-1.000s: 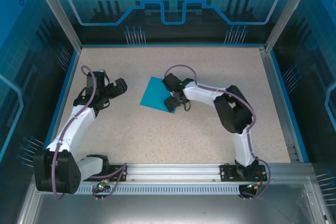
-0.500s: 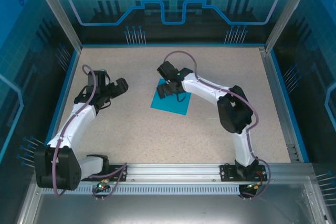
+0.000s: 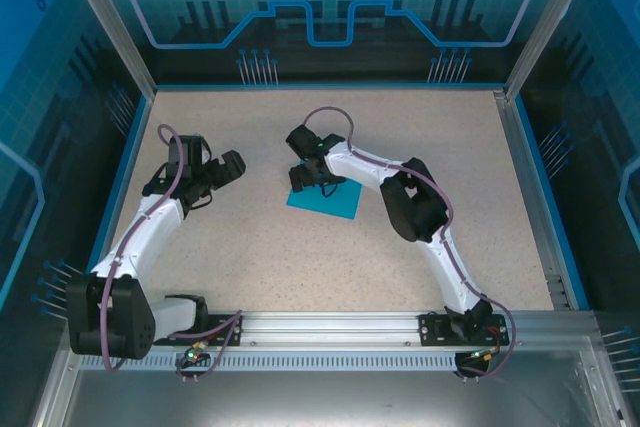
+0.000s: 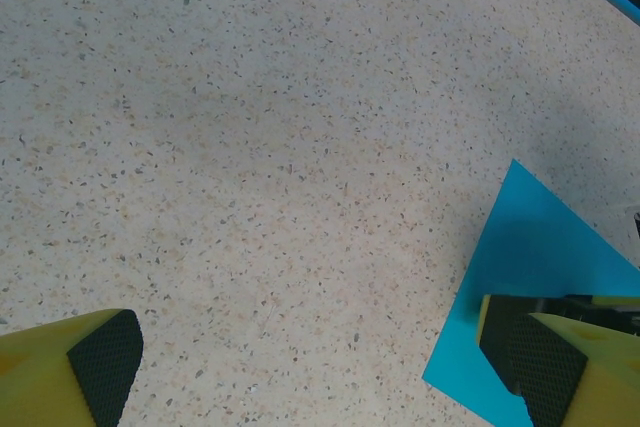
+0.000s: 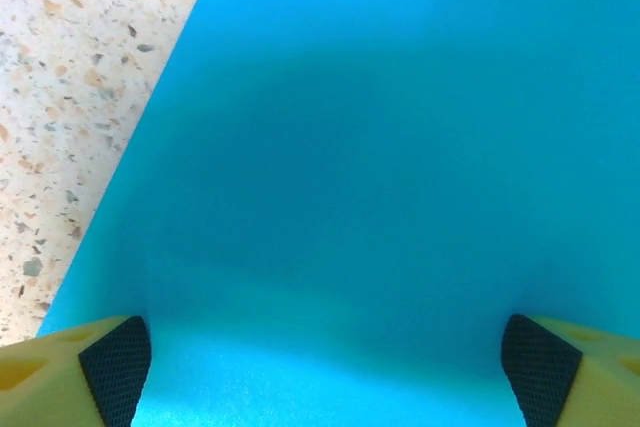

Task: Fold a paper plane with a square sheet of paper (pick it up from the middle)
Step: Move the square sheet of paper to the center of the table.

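the speckled beige surface takes up the middle of the overhead view, with blue walls around it. the paper lies flat on it just right of centre, a teal-blue sheet with one corner pointing to the lower right. my right fingers are over its upper left part, spread wide and gripping nothing. in the right wrist view they stand at the two bottom corners of the frame with bare paper between them. whether they touch the sheet i cannot tell. my left fingers hover at the left of the overhead view, well apart from the paper, spread wide and empty. in the left wrist view the paper's corner shows at the lower right.
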`<state>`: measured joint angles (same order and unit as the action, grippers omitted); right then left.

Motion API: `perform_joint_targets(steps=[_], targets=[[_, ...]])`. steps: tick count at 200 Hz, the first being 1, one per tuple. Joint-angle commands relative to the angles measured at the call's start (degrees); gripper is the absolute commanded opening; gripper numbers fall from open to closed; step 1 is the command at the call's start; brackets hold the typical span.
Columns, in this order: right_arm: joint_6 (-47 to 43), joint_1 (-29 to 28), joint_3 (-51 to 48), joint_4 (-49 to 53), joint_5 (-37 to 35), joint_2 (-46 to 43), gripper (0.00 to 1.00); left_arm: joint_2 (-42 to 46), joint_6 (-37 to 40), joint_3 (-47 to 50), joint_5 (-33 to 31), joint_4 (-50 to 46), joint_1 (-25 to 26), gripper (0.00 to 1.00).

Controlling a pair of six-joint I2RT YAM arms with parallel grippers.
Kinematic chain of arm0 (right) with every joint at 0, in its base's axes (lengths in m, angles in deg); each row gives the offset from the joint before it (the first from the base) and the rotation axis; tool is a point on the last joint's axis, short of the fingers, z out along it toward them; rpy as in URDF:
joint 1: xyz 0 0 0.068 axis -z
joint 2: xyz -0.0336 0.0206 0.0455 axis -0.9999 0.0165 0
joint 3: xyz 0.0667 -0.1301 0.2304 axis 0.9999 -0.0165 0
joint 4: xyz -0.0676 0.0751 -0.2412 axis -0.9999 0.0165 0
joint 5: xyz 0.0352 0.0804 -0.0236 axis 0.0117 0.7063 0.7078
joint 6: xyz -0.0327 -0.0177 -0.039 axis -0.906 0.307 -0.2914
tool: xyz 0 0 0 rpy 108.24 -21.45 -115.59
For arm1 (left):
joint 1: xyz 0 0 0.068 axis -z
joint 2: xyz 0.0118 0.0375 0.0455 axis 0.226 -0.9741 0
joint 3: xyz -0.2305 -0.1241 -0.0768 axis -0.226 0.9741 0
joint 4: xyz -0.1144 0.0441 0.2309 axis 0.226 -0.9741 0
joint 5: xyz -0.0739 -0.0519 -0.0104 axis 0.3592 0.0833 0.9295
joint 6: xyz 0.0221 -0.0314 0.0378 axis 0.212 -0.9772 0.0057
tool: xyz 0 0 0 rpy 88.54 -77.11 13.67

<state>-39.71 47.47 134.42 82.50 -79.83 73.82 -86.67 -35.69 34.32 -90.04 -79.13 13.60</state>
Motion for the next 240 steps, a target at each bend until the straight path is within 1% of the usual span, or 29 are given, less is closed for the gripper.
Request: perform_joint_targets(steps=[1,11,41,66,88,104,121,141,147,162,182,194,240], targets=[[-5.14,0.02,-6.25,2.45,7.33,-0.1,0.95,-0.5,-0.49,-1.91,1.72,-1.14,-0.1,0.99],[-7.56,0.07,-10.44,1.8,8.73,-1.05,0.94,-0.55,-0.41,-1.9,1.79,-1.07,-0.13,0.98],[-13.31,-0.17,-26.53,-0.94,10.62,-10.49,0.94,-0.81,-0.47,-1.82,2.06,-1.09,-0.1,0.99],[-16.59,-1.41,-39.47,-3.79,13.68,-19.16,0.94,-0.91,-0.81,-1.98,2.9,-1.14,-0.12,0.98],[-16.32,-1.83,-44.72,-4.73,12.89,-23.52,0.94,-0.73,-1.4,-1.66,3.73,-0.97,-0.1,0.98],[-14.66,-1.87,-44.25,-4.65,11.03,-26.5,0.94,-0.91,-1.96,-1.21,4.67,-0.58,-0.09,0.99],[-9.68,-1.96,-40.72,-3.41,8.42,-30.38,0.95,-1.25,-2.63,-1.4,5.01,-1.13,-0.04,0.99],[0.63,-1.93,-37.44,-1.61,3.67,-34.31,0.98,-1.61,-2.89,-2.1,5.46,-2.58,-0.02,0.98],[4.5,-1.93,-36.75,-0.24,1.93,-34.88,0.99,-1.7,-2.79,-2.33,5.55,-3.09,-0.01,0.98],[14.42,-1.87,-34.98,4.7,-2.43,-34.8,0.99,-2.03,-2.57,-3.1,5.73,-4.69,-0.02,0.98],[22.31,-1.87,-35.23,6.1,-3.62,-33.85,0.99,-2.78,-1.62,-4.09,6.45,-6.29,-0.09,0.99],[24.3,-1.7,-34.85,6.47,-3.47,-32.69,1.0,-3.22,-0.93,-4.56,6.94,-6.82,-0.04,0.98],[24.27,-1.17,-31.43,7.08,-0.92,-27.75,0.99,-3.9,0.55,-5.32,8.05,-7.84,-0.08,0.98]])
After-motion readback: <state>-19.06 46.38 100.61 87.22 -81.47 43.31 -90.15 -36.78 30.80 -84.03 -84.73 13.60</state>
